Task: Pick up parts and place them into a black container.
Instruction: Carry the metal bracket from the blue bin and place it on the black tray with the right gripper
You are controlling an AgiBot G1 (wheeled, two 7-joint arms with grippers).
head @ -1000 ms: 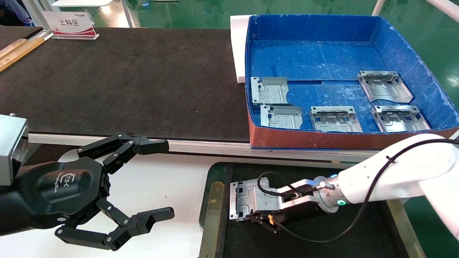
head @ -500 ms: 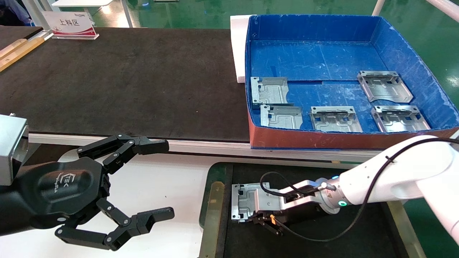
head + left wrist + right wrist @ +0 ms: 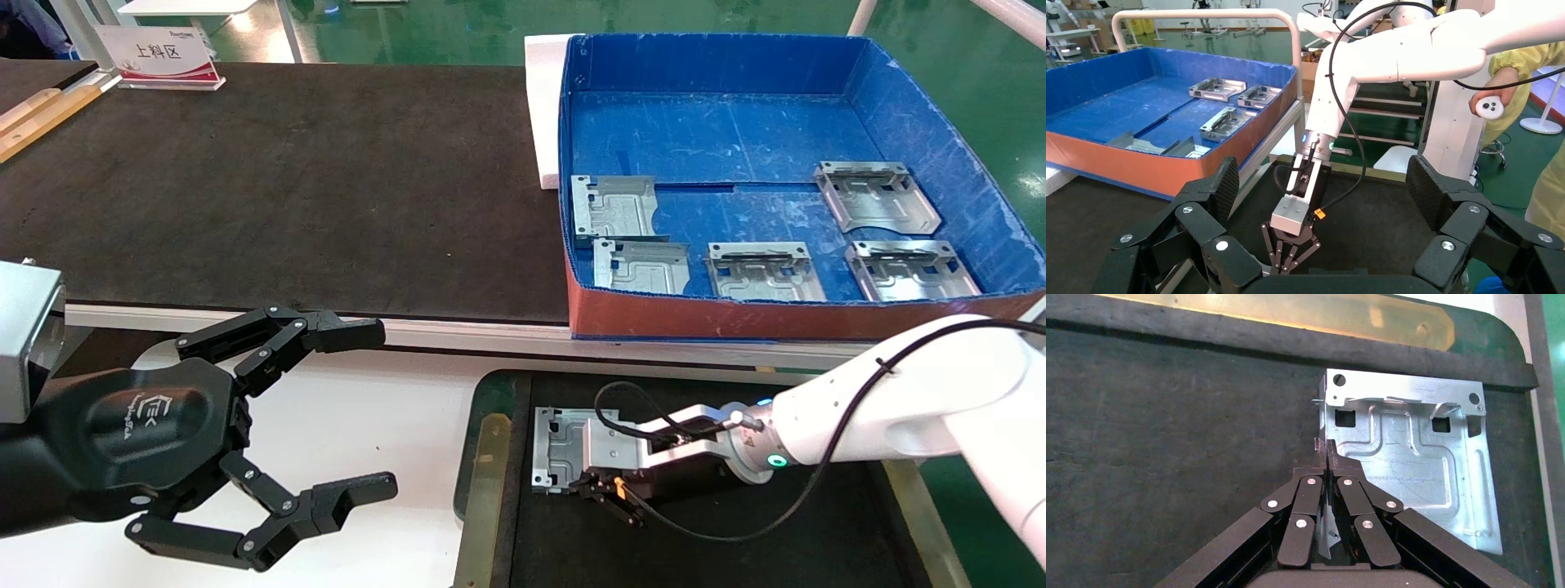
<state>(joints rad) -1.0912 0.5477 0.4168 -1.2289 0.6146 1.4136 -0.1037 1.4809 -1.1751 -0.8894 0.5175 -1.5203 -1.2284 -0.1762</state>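
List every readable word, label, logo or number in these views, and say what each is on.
"上料区": white sign with a red base strip, on the far left of the black mat.
Small line at the sign's top right: too small to read.
Logo with small lettering on the left gripper housing: unreadable.
Faint print on the part: blurred.

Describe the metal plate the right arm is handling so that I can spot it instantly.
Find the shallow black tray with the brass-coloured rim nearest the robot, below the deep blue box. The silver-grey stamped plate lies at its left end, its edge pinched by the right gripper. It alone is outside the box.
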